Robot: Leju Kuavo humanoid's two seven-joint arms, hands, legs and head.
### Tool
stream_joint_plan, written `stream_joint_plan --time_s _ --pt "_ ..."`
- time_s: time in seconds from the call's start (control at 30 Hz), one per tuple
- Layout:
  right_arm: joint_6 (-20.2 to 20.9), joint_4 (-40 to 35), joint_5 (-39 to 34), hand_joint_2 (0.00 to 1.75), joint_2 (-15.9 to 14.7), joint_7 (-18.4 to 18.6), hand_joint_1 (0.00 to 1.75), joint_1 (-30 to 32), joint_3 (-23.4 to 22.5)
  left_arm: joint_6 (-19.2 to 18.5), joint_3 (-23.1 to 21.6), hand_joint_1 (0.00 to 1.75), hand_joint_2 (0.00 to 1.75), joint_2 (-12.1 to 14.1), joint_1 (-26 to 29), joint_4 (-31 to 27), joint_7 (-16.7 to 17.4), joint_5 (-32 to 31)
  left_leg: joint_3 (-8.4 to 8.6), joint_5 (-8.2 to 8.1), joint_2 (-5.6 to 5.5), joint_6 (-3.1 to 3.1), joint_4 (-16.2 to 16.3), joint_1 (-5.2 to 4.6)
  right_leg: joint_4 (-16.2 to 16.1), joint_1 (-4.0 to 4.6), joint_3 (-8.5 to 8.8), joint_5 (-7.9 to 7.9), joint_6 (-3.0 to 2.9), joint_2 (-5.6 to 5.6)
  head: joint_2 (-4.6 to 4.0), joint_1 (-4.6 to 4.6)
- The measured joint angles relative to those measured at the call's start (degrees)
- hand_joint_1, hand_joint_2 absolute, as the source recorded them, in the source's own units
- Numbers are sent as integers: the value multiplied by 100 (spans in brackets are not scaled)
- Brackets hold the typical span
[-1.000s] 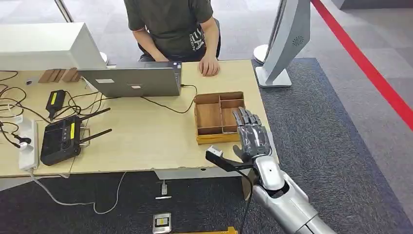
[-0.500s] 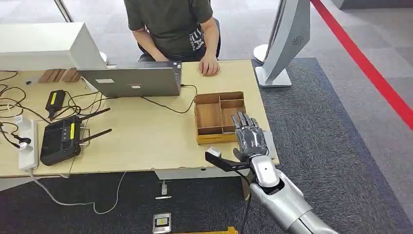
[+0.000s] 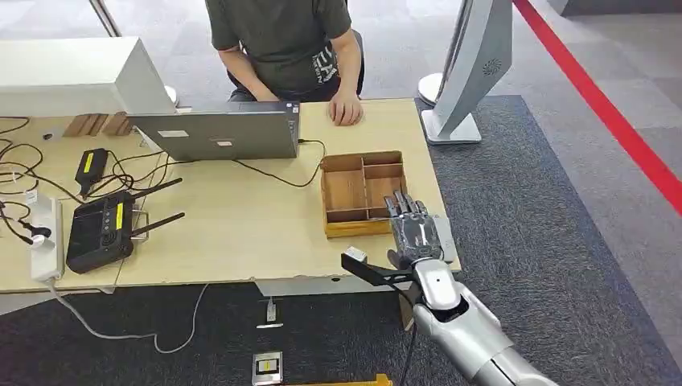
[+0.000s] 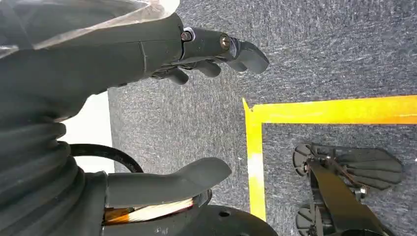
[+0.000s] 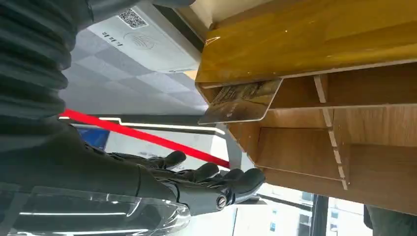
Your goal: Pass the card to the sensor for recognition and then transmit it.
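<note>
Tabletop (image 3: 241,233) surface is occupied, near its right edge, by a wooden compartment tray (image 3: 354,193). At the tray's near right corner the right robot hand (image 3: 414,233) is held with fingers spread, nothing being gripped. The left robot hand (image 4: 187,54) is seen above dark carpet, fingers apart and empty. The card (image 5: 241,102) is seen standing in the tray's near right compartment, just beside the right robot hand.

Even, bright indoor light fills the head view, with soft shadows under the pale wooden worktop (image 3: 241,233). The right wrist view blows out to white glare past the dark-fingered right hand (image 5: 196,184). Both wrist views look slightly soft close up.
</note>
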Motion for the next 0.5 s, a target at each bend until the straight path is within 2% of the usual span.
stream_joint_plan --time_s 0.5 --pt "-218 359 46 175 17 -63 0 -43 -15 -59 -9 0 175 0 0 0 7 -122 0 0 0 0 0 0 0 0 0 0 0 0 0 2"
